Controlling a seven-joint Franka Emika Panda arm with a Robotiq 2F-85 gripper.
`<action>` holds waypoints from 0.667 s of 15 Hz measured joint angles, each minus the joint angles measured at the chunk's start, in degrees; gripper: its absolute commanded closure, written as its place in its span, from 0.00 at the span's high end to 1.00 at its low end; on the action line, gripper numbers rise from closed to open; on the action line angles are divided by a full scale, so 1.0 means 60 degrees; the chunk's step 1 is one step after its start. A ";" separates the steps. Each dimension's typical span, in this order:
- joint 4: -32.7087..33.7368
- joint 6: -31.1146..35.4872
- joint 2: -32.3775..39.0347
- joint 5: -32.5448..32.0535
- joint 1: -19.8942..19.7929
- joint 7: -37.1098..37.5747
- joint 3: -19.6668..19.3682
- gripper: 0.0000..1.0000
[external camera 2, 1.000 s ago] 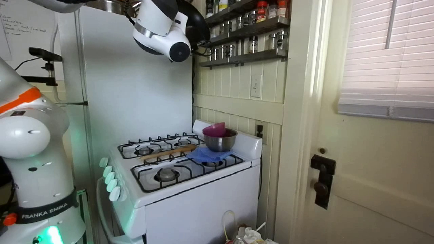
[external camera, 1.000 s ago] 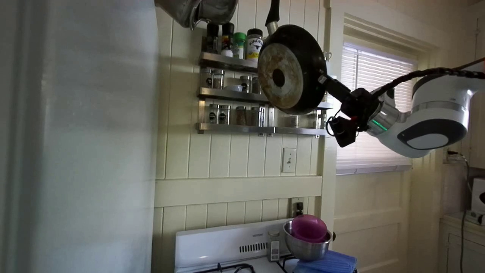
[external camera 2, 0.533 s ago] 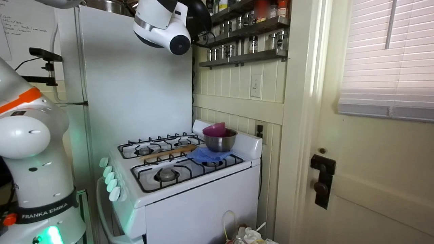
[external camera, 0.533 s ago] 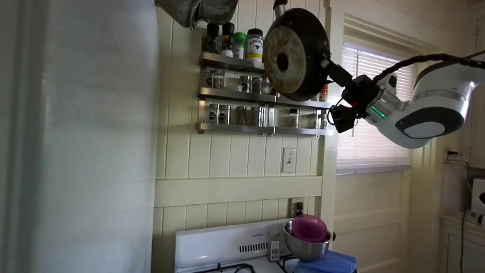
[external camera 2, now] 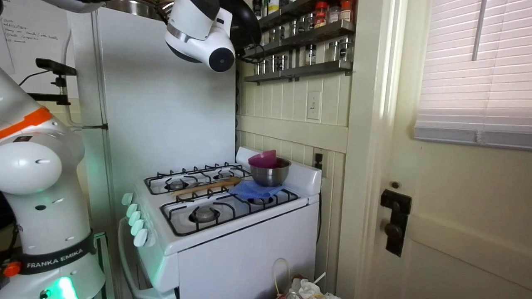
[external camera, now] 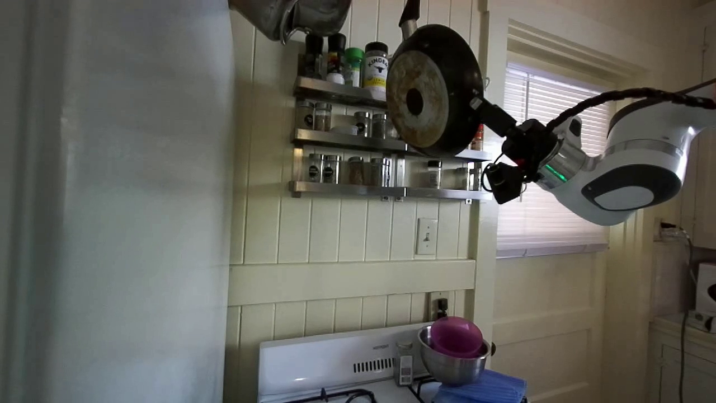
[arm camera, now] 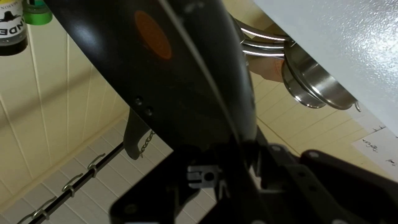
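Aloft and tilted nearly on edge, hung well above the stove [external camera 2: 249, 257], with a tall stretch of panelled wall [external camera: 319, 232] for room underneath in an exterior view. Overlapped the metal edges of the spice shelves [external camera: 347, 140] in both exterior views, across a gap too hard to judge. Stood apart from the refrigerator [external camera: 151, 196] on one flank, with wall visible between, and from the window blind [external camera: 537, 226] on the opposite flank, behind the arm [external camera: 626, 173]. Left a narrower space near the top, between the handle [external camera: 410, 19] and a metal vessel [external camera: 302, 14] cut off at the picture's edge. Showed steel pots [arm camera: 320, 84] past the rim in the wrist view, next to the refrigerator's slanting edge.

Clenched the frying pan [external camera: 434, 89] by its rim in the gripper [external camera: 479, 106], with the fingers [external camera: 495, 118] at the edge nearest the arm. Lay almost wholly beyond the fingertips, on the shelf side, with the stained underside toward an exterior view and the handle pointing up. Filled the middle of the wrist view with a dark inner face [arm camera: 174, 99], an orange oval [arm camera: 153, 35] and two rivets [arm camera: 149, 110], just ahead of the fingers. Overlapped, at the handle, a hooked rail [arm camera: 81, 181]; touching or apart, impossible to tell.
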 measured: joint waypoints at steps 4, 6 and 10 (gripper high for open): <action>0.0001 0.0000 -0.0001 0.0000 0.0000 0.0000 -0.0001 0.02; -0.0052 0.0000 0.0047 -0.0013 0.0000 0.0026 -0.0006 0.02; -0.0112 0.0001 0.0173 -0.0029 0.0002 0.0714 -0.0048 0.02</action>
